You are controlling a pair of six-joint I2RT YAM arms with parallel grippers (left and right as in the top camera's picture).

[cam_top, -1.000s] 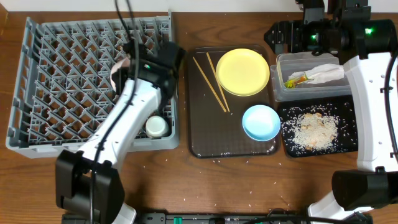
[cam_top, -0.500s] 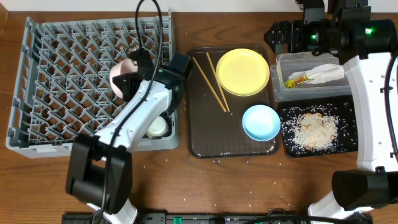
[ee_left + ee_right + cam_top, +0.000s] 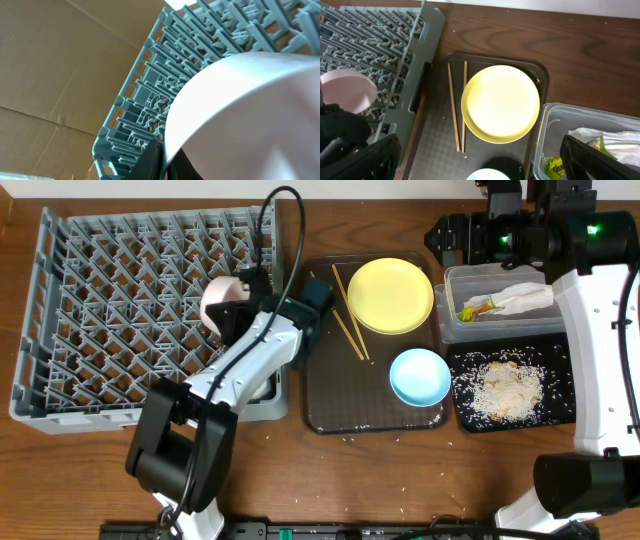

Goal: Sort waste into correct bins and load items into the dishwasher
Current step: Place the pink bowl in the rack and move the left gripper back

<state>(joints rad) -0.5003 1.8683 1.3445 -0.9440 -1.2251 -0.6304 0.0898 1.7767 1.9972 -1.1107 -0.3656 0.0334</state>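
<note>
I log: left end effector (image 3: pixel 238 310) clamped on light pink bowl (image 3: pixel 220 300), tilted over dish rack (image 3: pixel 100 300), right side | right end effector (image 3: pixel 452 240) spread, empty | risk, my judgement: rim grip slips, or bowl snags pegs on lowering.

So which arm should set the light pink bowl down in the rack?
Left. The left gripper is shut on the bowl over the rack; the right gripper hangs open by the tub.
</note>
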